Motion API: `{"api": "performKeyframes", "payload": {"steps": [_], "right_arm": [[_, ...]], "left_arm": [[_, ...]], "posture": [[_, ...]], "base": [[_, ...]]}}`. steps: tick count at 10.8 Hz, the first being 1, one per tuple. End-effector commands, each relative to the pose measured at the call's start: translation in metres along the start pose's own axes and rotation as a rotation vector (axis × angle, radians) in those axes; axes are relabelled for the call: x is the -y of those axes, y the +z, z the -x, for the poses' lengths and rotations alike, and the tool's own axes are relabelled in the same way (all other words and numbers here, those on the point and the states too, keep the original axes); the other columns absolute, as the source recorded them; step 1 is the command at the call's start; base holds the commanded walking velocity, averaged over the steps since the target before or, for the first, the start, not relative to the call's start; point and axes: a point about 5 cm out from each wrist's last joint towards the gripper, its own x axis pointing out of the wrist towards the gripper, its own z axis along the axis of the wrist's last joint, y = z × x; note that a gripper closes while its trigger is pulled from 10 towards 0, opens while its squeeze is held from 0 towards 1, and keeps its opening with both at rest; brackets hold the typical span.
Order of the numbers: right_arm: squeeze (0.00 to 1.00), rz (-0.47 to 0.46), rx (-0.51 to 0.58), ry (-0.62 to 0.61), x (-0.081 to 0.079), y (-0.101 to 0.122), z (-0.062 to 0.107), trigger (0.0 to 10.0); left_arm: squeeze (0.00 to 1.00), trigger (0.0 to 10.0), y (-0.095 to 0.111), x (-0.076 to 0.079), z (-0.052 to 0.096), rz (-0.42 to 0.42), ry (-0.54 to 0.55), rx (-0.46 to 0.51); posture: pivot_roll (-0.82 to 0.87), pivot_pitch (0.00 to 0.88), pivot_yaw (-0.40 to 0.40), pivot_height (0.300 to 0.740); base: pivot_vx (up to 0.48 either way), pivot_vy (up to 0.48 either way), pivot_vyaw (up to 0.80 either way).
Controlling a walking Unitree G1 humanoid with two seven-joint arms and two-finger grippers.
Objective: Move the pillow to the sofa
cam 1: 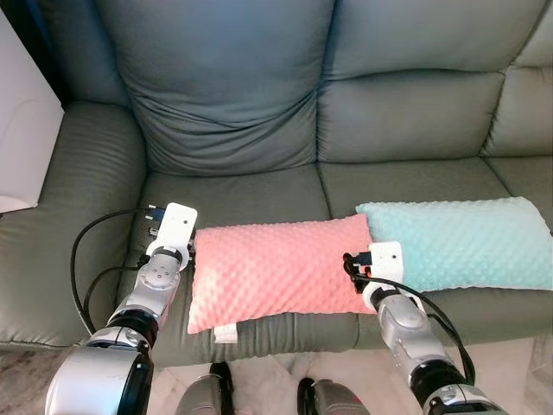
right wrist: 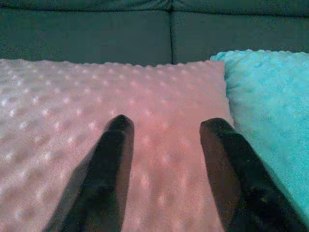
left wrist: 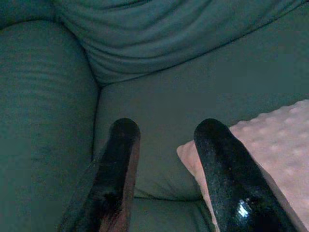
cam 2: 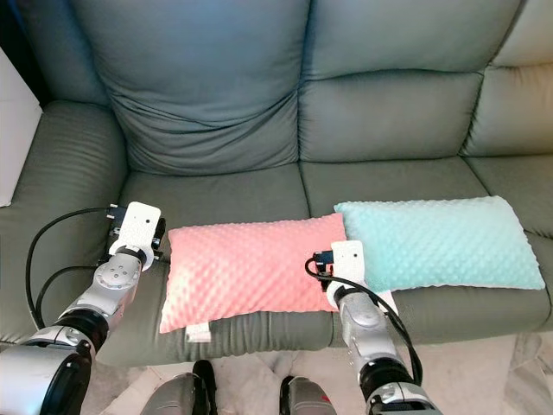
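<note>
A pink dotted pillow (cam 1: 276, 270) lies flat on the grey-green sofa seat (cam 1: 251, 192), near its front edge. My left gripper (left wrist: 166, 130) is open at the pillow's left end, and the pillow's corner (left wrist: 270, 145) lies just beside one finger (left wrist: 227, 169). My left wrist (cam 1: 173, 229) sits between the pillow and the armrest. My right gripper (right wrist: 169, 125) is open over the pillow's right part, both fingers low above the pink fabric with nothing held. My right wrist (cam 1: 384, 259) sits where the pink pillow meets a teal one.
A teal dotted pillow (cam 1: 458, 242) lies on the seat to the right, touching the pink one. The sofa's left armrest (cam 1: 60, 225) rises beside my left arm. A white object (cam 1: 22, 138) stands at the far left. My feet (cam 1: 216, 387) are on the floor before the sofa.
</note>
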Motion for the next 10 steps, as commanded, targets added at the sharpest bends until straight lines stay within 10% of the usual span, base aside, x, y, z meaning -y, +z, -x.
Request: {"api": "performKeyframes", "payload": {"steps": [1,10], "right_arm": [[1.00,-0.012,-0.029,-0.005,0.003,-0.011,0.005,10.0],[1.00,-0.012,-0.025,-0.087,0.019,0.009,0.007,10.0]], "left_arm": [[1.00,10.0,-0.006,-0.001,0.002,0.002,0.008,-0.016],[1.00,10.0,-0.044,0.003,0.016,0.267,-0.102,-0.209]], "posture": [[-0.15,0.277,-0.002,0.740],[-0.13,0.214,-0.004,0.740]], "base": [[0.000,0.000,0.00],[0.000,0.000,0.00]]}}
